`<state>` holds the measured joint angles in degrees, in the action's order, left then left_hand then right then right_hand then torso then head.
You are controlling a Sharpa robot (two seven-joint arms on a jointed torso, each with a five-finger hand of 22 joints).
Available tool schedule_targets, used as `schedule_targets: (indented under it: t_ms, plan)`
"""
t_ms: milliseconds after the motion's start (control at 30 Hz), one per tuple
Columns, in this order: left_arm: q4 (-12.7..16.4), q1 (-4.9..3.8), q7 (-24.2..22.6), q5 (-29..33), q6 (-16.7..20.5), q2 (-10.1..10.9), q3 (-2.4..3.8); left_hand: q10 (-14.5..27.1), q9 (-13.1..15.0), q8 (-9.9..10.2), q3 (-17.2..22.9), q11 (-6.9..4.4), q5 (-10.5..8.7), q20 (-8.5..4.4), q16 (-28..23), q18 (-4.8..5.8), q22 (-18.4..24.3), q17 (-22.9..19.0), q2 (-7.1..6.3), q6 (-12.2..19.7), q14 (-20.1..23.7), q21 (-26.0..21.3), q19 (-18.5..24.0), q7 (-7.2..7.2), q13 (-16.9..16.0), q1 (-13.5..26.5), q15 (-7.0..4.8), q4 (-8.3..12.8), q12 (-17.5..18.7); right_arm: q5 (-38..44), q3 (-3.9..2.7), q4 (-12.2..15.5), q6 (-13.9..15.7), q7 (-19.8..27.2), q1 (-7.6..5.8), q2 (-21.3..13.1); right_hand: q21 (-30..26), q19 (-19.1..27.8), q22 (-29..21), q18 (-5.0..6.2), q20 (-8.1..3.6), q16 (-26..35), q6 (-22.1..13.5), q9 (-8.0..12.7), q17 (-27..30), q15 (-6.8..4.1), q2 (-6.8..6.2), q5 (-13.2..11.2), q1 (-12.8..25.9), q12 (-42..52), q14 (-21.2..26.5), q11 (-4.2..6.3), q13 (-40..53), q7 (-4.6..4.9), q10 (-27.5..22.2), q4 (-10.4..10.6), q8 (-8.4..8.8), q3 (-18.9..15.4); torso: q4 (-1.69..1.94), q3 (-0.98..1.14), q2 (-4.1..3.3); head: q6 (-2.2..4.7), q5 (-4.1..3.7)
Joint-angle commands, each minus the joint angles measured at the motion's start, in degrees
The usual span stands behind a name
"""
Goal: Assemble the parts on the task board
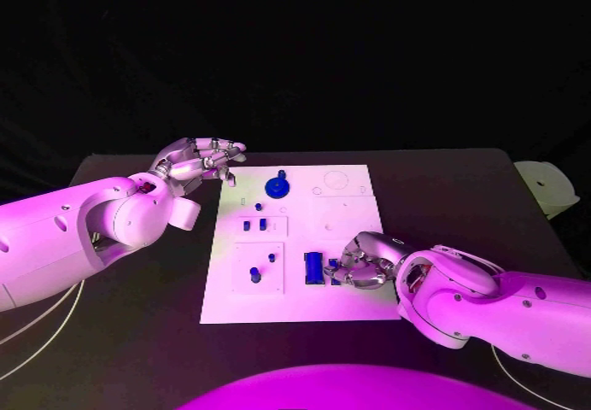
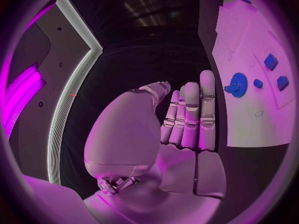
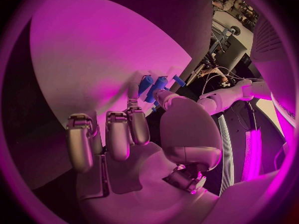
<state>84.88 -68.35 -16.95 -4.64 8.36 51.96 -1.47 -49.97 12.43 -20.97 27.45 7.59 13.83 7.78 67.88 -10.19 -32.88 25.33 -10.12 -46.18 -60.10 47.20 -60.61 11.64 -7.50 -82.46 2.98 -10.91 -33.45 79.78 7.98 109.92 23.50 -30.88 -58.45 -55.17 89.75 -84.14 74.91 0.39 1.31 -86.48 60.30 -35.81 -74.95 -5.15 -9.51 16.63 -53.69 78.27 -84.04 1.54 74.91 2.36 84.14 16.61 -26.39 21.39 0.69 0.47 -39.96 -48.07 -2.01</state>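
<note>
Task board (image 1: 332, 256), white flat plate mid-worktop, with right hand (image 1: 359, 263) down at its near edge, fingers (image 3: 138, 127) closed beside a small blue part; left hand (image 1: 197, 160) parked beside the far corner, fingers together, holding nothing.

Task board (image 1: 351, 303) in the middle of the table (image 1: 493, 213). Toothed wheel (image 1: 278, 185) on the board's far part, two small pegs (image 1: 254, 225) nearer, another peg (image 1: 255, 275) nearer still. Right hand (image 1: 359, 263) over the near right part, beside a block (image 1: 314, 266). Left hand (image 1: 197, 160) above the table, just off the far left corner.
</note>
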Motion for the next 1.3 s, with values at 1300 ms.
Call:
schedule_targets:
  t_ms: [1300]
  plan:
    - [-0.09,-0.03,0.11,0.12,-1.09,0.16,0.03,0.46,0.08,-0.23,0.24,0.02,0.20,0.19,0.20,-0.40,0.10,-0.05,-0.02,0.32,0.35,-0.31,-0.40,-0.02,-0.09,0.67,0.14,0.05,-0.37,1.51,0.04,2.76,-2.65,3.42,0.15,-4.60,0.25,-5.86,15.09,-0.39,-0.45,-0.27,-0.24,-0.03,-7.78,-0.24,-0.11,-1.70,-5.49,-0.05,-4.55,0.35,8.06,-0.14,1.55,-0.85,-0.48,-2.01,0.02,-0.02,-0.02,-0.10,-0.07]
